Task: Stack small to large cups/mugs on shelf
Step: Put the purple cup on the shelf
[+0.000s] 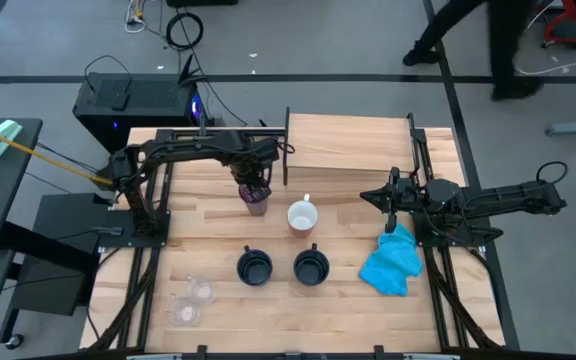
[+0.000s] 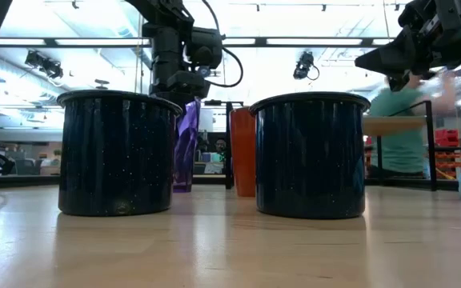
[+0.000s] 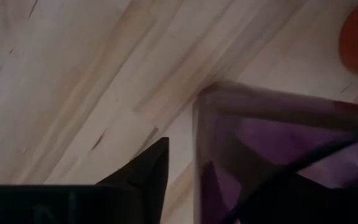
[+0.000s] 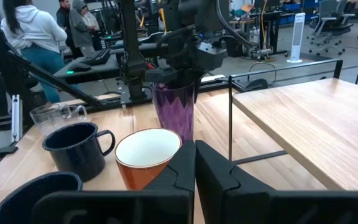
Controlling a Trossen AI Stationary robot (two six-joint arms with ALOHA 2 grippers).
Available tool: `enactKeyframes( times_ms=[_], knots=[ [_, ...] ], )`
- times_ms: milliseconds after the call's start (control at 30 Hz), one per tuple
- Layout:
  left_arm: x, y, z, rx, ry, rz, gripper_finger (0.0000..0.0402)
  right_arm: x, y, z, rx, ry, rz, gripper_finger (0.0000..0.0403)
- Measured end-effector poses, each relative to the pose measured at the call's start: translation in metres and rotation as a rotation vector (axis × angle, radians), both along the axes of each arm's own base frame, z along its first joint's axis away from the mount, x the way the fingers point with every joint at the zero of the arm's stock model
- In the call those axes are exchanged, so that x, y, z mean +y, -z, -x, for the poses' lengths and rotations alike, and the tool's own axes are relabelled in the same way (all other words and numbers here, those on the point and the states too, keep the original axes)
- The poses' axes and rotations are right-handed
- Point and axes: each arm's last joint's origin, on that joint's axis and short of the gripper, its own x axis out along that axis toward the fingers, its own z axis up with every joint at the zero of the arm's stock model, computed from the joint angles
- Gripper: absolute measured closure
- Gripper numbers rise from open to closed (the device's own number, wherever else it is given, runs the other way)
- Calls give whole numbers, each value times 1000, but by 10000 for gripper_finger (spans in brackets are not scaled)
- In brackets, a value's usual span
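Nearest the lower edge of the overhead frame, two small clear plastic cups (image 1: pixel 194 301) sit at the lower left of the slatted tabletop (image 1: pixel 268 320). Just above them, at centre, the two dark navy mugs (image 1: pixel 255 267) (image 1: pixel 311 267) stand side by side and apart, with a bright blue cloth (image 1: pixel 392 263) crumpled to their right. Higher in the frame, the orange mug (image 1: pixel 302 216), white inside, stands upright near the middle, and the purple tumbler (image 1: pixel 256 198) stands upright just to its left. Over that tumbler the left gripper (image 1: pixel 252 187) hangs from above; its wrist view shows one dark finger (image 3: pixel 145 168) outside the tumbler wall, the jaws straddling the rim, but whether they already pinch it cannot be told. At centre right the right gripper (image 1: pixel 392 203) waits above the table beside the cloth, its fingers (image 4: pixel 182 167) pressed together on nothing. Farthest back, at upper centre, the shelf (image 1: pixel 353 145) lies bare-topped between thin black uprights. Beyond the table, people (image 4: pixel 33 34) stand in the room.
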Motion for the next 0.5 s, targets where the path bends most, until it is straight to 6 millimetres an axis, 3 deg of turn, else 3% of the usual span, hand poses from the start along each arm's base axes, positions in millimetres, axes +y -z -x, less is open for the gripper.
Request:
enactKeyframes(
  times_ms=[400, 500],
  knots=[
    [-2, 0, -1, 3, 40, -4, 376, 0, 0, 0, 0, 0, 2, 387],
    [-2, 0, -1, 0, 52, -5, 389, 0, 0, 0, 0, 0, 2, 387]
  ],
)
